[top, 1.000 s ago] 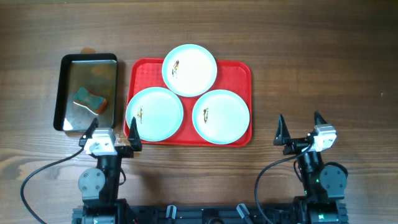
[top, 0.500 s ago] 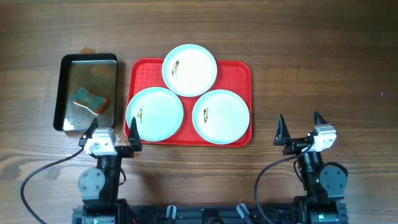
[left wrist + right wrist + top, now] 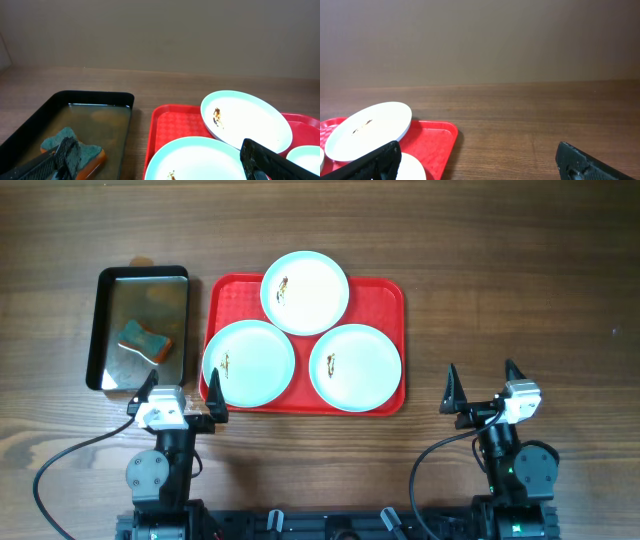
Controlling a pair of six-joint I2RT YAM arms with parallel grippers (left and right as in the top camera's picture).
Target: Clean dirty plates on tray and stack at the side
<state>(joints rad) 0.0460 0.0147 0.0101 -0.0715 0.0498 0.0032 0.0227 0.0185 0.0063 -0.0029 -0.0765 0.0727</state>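
Observation:
A red tray (image 3: 385, 292) holds three white plates, each with a small brown smear: one at the back (image 3: 305, 292) resting on the other two, one front left (image 3: 249, 363), one front right (image 3: 356, 367). My left gripper (image 3: 181, 391) is open and empty, just in front of the tray's front left corner. My right gripper (image 3: 483, 387) is open and empty, above the table to the right of the tray. The left wrist view shows the back plate (image 3: 245, 120), the front left plate (image 3: 200, 160) and the tray (image 3: 172, 125). The right wrist view shows the back plate (image 3: 367, 130) and the tray (image 3: 437, 140).
A dark metal pan (image 3: 110, 290) with water and a blue-and-orange sponge (image 3: 146, 340) stands left of the tray; the sponge also shows in the left wrist view (image 3: 80, 150). Bare wooden table (image 3: 520, 290) lies right of the tray.

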